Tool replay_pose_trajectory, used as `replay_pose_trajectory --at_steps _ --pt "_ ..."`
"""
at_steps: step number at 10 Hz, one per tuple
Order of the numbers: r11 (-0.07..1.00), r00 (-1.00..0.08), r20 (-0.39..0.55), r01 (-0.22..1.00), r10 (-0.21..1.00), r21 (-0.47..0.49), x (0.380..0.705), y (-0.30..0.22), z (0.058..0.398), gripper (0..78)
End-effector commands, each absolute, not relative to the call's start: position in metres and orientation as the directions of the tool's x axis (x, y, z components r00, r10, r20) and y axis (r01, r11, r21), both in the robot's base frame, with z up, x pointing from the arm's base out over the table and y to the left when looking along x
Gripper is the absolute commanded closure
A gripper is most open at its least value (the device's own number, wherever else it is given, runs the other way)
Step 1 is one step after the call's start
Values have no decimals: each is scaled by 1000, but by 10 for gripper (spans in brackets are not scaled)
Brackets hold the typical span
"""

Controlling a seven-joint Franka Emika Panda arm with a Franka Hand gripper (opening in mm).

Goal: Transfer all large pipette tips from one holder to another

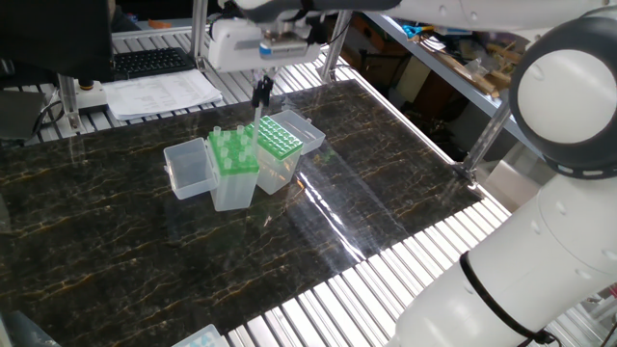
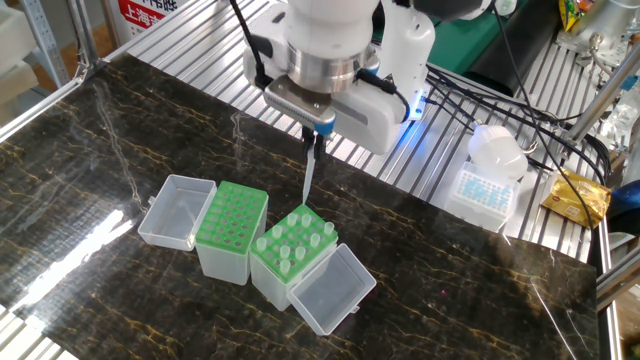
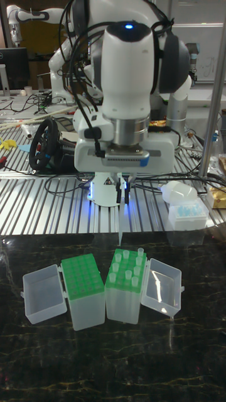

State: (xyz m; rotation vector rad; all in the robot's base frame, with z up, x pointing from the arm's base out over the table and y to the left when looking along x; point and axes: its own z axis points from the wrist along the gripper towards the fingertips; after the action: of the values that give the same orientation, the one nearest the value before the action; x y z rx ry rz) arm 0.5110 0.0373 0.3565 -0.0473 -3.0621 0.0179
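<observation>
Gripper (image 3: 122, 193) in the upper middle of the tall view, fingers narrow and pinched on the collar of one tip (image 3: 119, 223) that hangs straight down, its point clear above the racks and apart from them. In the other fixed view the same held tip (image 2: 310, 178) as a pale sliver below the gripper (image 2: 317, 135), upper centre of the frame, its lower end just above the far edge of the right rack (image 2: 290, 252). In one fixed view the gripper (image 1: 260, 93) dark and small near the top, left of centre; held tip a pale sliver below the fingers there.

Two clear boxes with green plates side by side, touching or nearly so, mid-frame in the tall view. Right rack (image 3: 127, 282) loaded with tips (image 3: 130, 264), collars standing up above the plate in rows, several holes bare. Left rack (image 3: 83, 281) showing only open holes, no collars visible. Each box with a clear lid hinged open outward: left lid (image 3: 44, 293) lying at the far left, right lid (image 3: 162, 287) at the right, tilted up.

All on a dark marbled table (image 2: 110, 160). Beyond it, right of centre in the tall view, another small clear box (image 3: 187, 215) with blue contents on the ribbed metal surface
</observation>
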Motion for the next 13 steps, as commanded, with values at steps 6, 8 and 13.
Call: replay_pose_trajectory --at_steps 6,8,13 --pt "997 -995 90 -50 -45 -56 534 5 373 763" --pt "996 -994 91 -73 -68 -53 542 -8 370 763" --pt "998 -994 103 -35 -29 -52 539 -19 375 763"
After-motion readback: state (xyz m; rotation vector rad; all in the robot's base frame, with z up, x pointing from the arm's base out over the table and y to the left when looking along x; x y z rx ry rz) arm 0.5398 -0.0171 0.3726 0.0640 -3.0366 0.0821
